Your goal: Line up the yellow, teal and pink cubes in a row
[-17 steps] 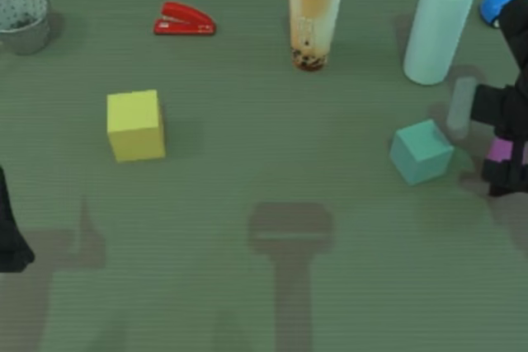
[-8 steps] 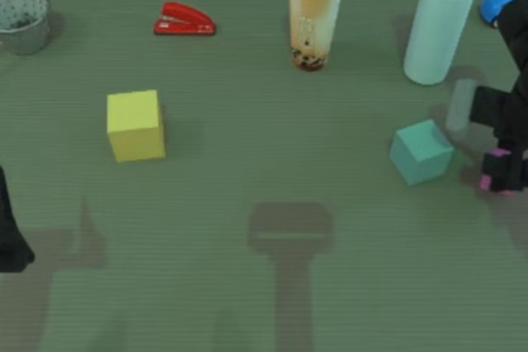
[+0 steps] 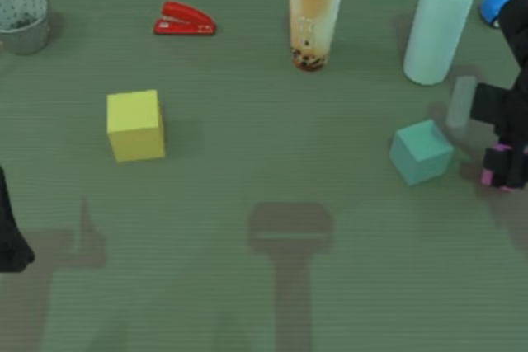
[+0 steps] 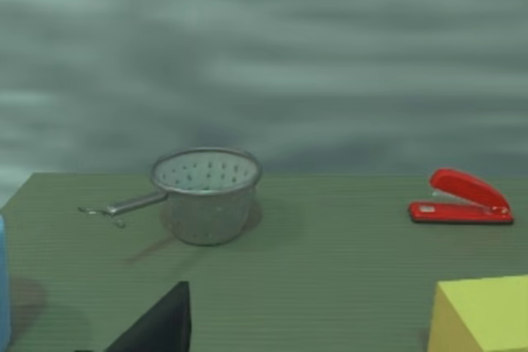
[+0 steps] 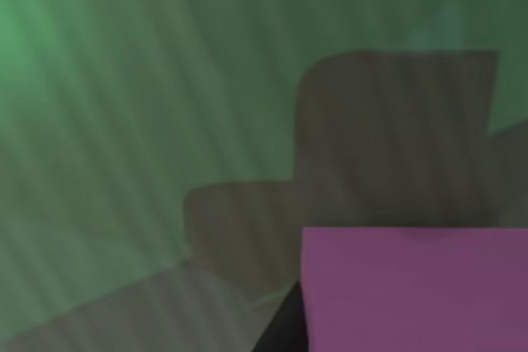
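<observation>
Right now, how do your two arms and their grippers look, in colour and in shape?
Both are plain matte black, with no markings, cables or stickers visible. The right gripper, at the table's right edge, is blocky and angular, built of boxy segments. Of the left gripper, at the left edge, only a dark, tapered piece shows; the left wrist view shows one black wedge-shaped finger.

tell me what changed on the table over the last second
The right gripper at the table's right edge closed in on the pink cube, which sat mostly hidden under it a second ago and now shows only at the fingers' edges, little changed over the last half second. The yellow cube, teal cube and the parked left gripper stayed put.
</observation>
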